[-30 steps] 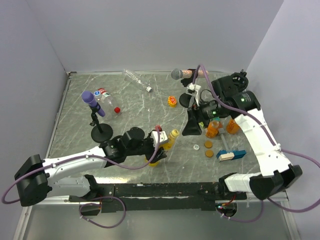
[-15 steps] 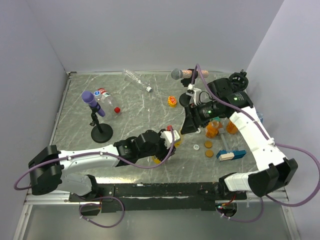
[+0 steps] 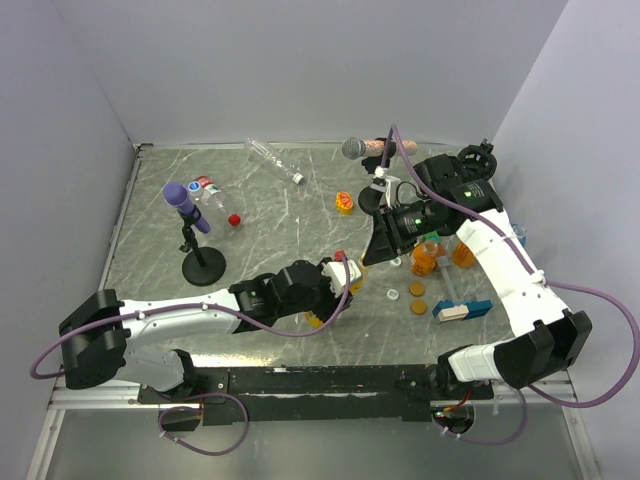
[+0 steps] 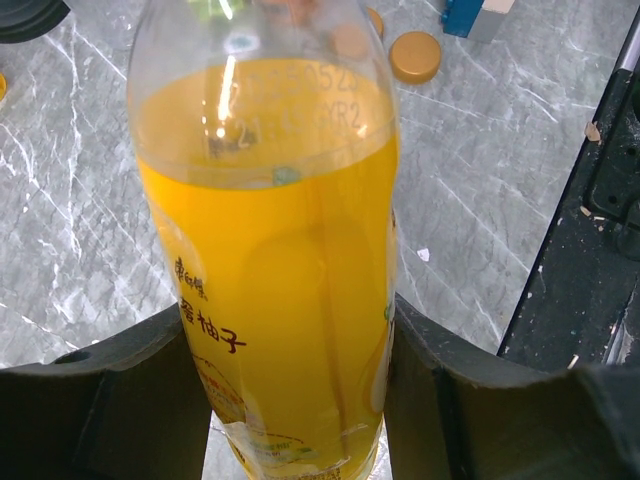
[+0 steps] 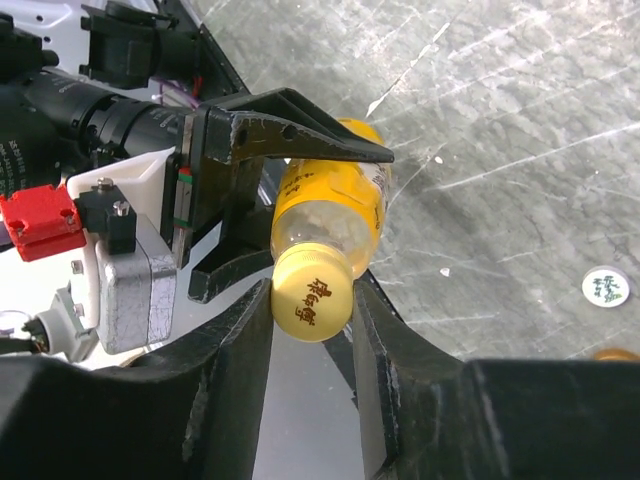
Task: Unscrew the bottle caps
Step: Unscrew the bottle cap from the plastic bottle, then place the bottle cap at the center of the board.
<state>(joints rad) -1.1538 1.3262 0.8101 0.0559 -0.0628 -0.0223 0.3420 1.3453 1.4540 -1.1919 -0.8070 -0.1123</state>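
Observation:
The yellow-orange juice bottle point(image 4: 270, 250) stands tilted near the table's front middle. My left gripper point(image 4: 290, 385) is shut on its lower body, one finger on each side. Its pale yellow cap point(image 5: 310, 290) sits between the fingers of my right gripper point(image 5: 312, 292), which is shut on it from above. From overhead, the left gripper point(image 3: 333, 290) and right gripper point(image 3: 368, 258) meet at this bottle. A clear bottle with a red-white label point(image 3: 212, 200) lies at the left with a red cap point(image 3: 234, 219). Another clear bottle point(image 3: 270, 157) lies at the back.
A purple microphone on a black stand point(image 3: 190, 215) is at the left, a grey microphone point(image 3: 358, 148) at the back. Two orange vials point(image 3: 428, 260), two brown discs point(image 3: 417, 297), a white ring point(image 3: 393, 295) and a blue-white block point(image 3: 462, 310) lie at the right. A yellow round piece point(image 3: 345, 204) lies mid-table.
The left arm carried the juice bottle to the right, under the right gripper. The right gripper came down over the cap and closed on it.

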